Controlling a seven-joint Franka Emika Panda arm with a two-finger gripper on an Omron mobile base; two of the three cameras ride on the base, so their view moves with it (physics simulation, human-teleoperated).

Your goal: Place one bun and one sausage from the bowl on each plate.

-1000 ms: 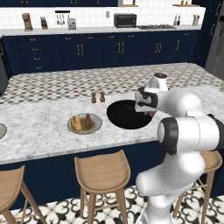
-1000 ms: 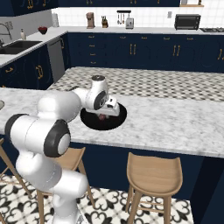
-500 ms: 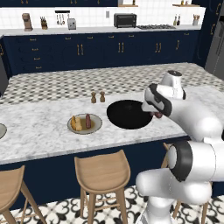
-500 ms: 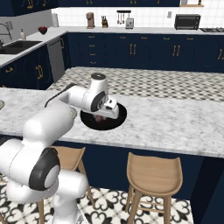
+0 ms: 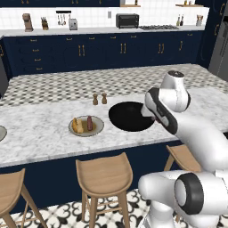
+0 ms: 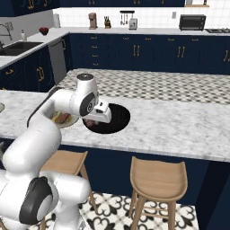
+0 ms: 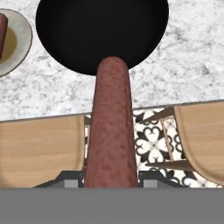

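A white robot arm is reaching over the front edge of a marble kitchen island [image 5: 40,133], its gripper [image 7: 111,177] pinching a long reddish-brown sausage [image 7: 110,127] between its two dark finger tips. In the hand view the sausage is sticking straight out from the jaws, its far end lying over the near rim of the wide black bowl [image 7: 101,30]. The bowl is sitting on the marble near the island's front edge, and its visible inside is looking bare. In the right base view the sausage [image 6: 92,122] is showing as a small dark red shape under the hand, just above the bowl [image 6: 114,120].

To the bowl's left in the left base view, a grey plate [image 5: 87,130] is holding a bun [image 5: 78,125] and a second sausage [image 5: 89,123] lying side by side. Another plate's rim [image 5: 2,133] is peeking in at the far left edge of the island. Two small shakers [image 5: 99,99] are standing just behind the bowl. Wooden stools [image 5: 103,173] are lined up below the island's front, over a patterned tile floor [image 7: 153,140].
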